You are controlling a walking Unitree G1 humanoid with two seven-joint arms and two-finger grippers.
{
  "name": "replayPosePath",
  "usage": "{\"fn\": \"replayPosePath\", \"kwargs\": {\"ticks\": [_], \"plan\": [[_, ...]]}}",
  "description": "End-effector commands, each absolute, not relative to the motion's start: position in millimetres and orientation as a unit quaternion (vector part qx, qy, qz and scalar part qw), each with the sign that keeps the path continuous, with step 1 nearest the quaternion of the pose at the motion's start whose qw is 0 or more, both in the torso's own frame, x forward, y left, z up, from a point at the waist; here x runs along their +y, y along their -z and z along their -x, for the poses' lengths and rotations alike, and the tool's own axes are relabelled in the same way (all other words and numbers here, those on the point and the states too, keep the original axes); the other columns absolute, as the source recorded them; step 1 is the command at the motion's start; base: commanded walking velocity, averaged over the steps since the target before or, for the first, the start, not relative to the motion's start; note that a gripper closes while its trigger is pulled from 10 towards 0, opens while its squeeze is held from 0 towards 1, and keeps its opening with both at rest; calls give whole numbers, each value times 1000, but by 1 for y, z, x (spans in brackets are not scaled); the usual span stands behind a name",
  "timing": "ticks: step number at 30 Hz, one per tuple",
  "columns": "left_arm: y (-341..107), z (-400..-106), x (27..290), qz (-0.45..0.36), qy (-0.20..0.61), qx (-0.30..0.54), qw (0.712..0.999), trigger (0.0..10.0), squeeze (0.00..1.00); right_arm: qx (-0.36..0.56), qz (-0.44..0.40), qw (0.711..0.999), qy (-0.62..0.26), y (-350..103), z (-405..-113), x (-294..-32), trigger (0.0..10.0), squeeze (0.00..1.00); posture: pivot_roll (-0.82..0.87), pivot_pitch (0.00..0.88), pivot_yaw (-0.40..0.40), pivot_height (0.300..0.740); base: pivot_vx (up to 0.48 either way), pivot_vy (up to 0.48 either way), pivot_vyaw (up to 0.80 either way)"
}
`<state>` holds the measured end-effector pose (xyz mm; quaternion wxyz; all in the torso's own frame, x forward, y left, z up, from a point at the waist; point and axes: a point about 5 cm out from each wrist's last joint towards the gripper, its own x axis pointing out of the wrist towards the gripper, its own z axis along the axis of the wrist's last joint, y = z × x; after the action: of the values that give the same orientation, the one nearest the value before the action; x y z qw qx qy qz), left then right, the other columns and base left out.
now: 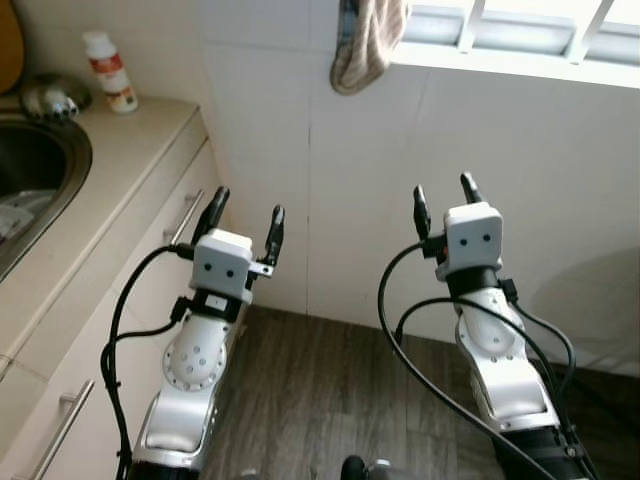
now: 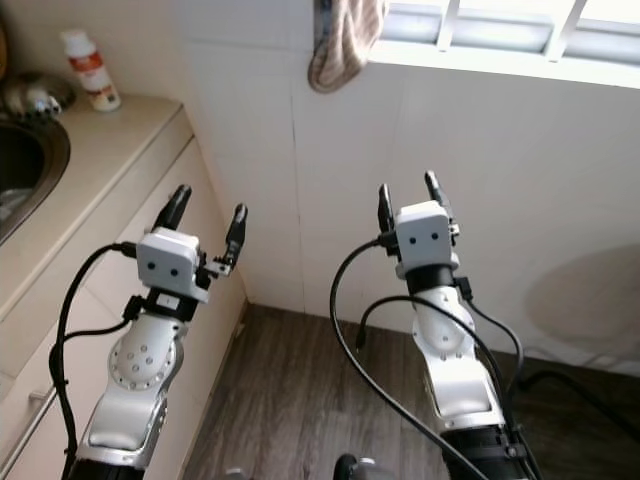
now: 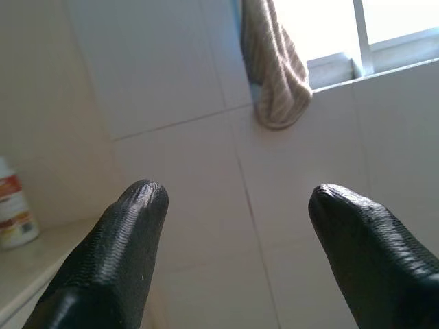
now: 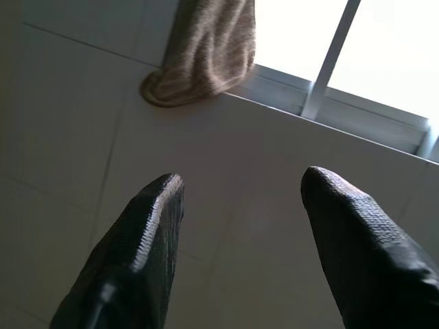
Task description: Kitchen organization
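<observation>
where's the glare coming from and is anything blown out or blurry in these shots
In the left eye view the window at upper right is overexposed, washing the tiled wall. In the right wrist view the panes are pure white behind the hanging towel. In the left wrist view the near fingertips are soft and dark, and the bottle is slightly blurred.

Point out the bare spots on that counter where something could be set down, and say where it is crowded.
The counter is bare between the sink rim and its front edge, running back toward the white bottle. The back corner is crowded: the bottle stands there beside a metal fixture. The left gripper and right gripper, both open and empty, hang over the floor, off the counter.
</observation>
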<state>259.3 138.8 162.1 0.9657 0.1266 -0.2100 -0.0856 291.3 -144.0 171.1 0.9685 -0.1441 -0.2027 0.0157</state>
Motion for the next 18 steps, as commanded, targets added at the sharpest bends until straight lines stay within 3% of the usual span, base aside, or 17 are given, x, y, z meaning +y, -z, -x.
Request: {"fn": "replayPosePath", "kwargs": {"ticks": [1,18], "plan": [[-162,-258,139,-125,88,-205,967,10000,0,-193,144,971,-6,-169,-292,-149,10000,0,38,41,-18,740,-247,0,0],[-160,-258,139,-120,90,-197,969,10000,0,-175,143,974,-2,-164,-294,-151,10000,0,38,41,-19,740,-251,0,0]]}}
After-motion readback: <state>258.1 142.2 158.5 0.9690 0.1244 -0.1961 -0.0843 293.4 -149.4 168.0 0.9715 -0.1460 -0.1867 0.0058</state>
